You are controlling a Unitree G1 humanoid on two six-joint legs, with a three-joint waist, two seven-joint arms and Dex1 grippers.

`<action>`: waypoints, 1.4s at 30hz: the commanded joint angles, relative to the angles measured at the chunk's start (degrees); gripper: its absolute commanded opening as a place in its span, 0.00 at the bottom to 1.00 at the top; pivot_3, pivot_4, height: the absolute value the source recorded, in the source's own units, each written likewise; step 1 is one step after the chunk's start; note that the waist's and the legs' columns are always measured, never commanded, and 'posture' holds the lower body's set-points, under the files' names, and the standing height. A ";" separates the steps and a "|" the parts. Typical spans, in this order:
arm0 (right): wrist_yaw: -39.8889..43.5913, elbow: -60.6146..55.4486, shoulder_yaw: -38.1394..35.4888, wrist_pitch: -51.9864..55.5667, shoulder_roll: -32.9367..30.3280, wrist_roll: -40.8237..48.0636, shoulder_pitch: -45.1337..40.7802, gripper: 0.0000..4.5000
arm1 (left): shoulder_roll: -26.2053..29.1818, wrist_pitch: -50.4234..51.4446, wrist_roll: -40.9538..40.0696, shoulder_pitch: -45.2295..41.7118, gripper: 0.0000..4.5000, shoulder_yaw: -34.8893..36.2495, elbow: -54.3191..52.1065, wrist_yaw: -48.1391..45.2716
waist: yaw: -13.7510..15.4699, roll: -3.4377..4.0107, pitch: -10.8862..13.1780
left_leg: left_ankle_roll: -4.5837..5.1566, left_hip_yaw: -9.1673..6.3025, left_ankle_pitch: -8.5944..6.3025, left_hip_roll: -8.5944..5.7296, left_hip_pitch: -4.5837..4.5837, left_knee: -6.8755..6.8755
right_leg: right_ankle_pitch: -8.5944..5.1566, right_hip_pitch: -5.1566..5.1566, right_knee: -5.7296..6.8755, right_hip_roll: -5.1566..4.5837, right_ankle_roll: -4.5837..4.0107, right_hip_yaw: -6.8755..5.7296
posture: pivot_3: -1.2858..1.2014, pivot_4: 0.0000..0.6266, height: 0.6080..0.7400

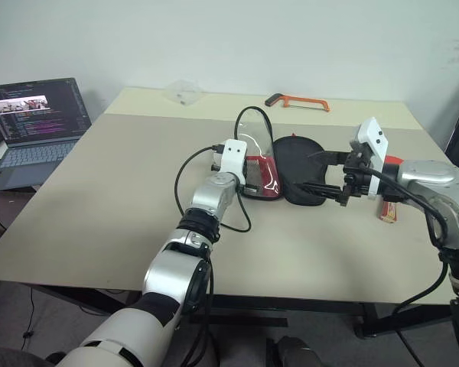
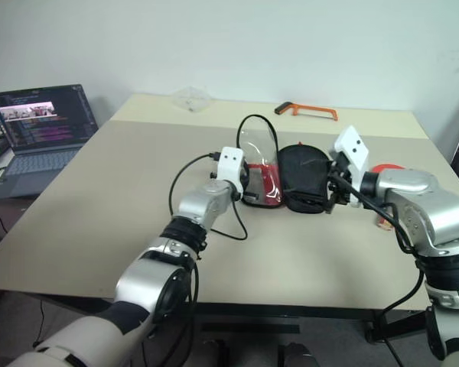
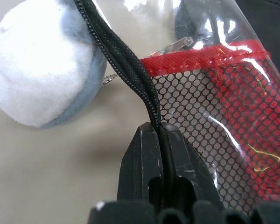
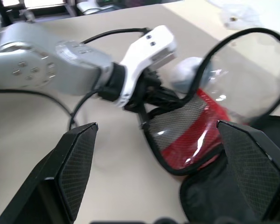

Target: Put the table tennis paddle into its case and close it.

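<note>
Right now the case (image 1: 279, 170) lies open in the middle of the table (image 1: 99, 199), its red mesh flap with the clear window standing up on the left and its black half spread flat to the right. The left gripper (image 3: 161, 140) has its jaws shut tight on the black zipper edge of that upright flap, holding the mouth open. The right gripper (image 4: 156, 168) hangs just to the right of the black half, jaws spread as wide as they go and holding nothing, pointing across toward the flap. The paddle (image 1: 389, 200) lies on the table behind and to the right of that gripper, largely hidden by the arm; only a bit of its red face and the wooden handle end show, so its long axis is hard to judge. So the paddle sits on the far side of the right hand from the case, and the right arm is plainly the nearer one: it would need to turn back outward, away from the case, to reach it. A small white and grey-blue plush ball rests just beside the flap.
</note>
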 commanded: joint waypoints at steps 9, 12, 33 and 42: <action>-19.68 10.00 -6.11 8.35 5.77 -5.42 -6.18 1.00 | 0.47 6.60 -1.40 3.78 0.10 1.07 -14.48 -0.96 | -0.06 0.01 0.00 | 0.00 0.00 0.00 -0.01 -0.02 -0.09 | 0.00 -0.03 0.00 -0.01 -0.01 0.00 | 0.52 0.24 1.00; -27.07 14.88 -8.07 9.49 8.10 -8.54 -7.92 1.00 | 1.46 9.90 -1.10 6.09 0.29 0.64 -20.09 -1.59 | -0.13 0.02 0.00 | -0.01 0.04 0.01 0.01 0.02 -0.13 | 0.13 -0.07 0.07 -0.01 -0.22 0.03 | 0.52 0.24 1.00; -63.37 36.79 -27.26 9.35 15.44 -18.95 -13.66 1.00 | 36.13 22.49 -13.61 24.74 0.59 0.55 -62.88 -38.11 | -1.38 0.09 0.03 | 0.00 0.16 0.02 0.05 -0.05 -0.45 | 0.10 -0.34 0.11 -0.03 -0.45 0.08 | 0.52 0.24 1.00; -63.48 43.49 -28.66 8.41 16.22 -17.91 -13.83 1.00 | 43.38 19.55 -18.14 29.86 0.59 4.76 -65.16 -45.17 | -1.67 0.10 0.04 | 0.02 0.18 0.03 0.11 -0.03 -0.44 | 0.05 -0.36 0.12 0.04 -0.51 0.10 | 0.52 0.24 1.00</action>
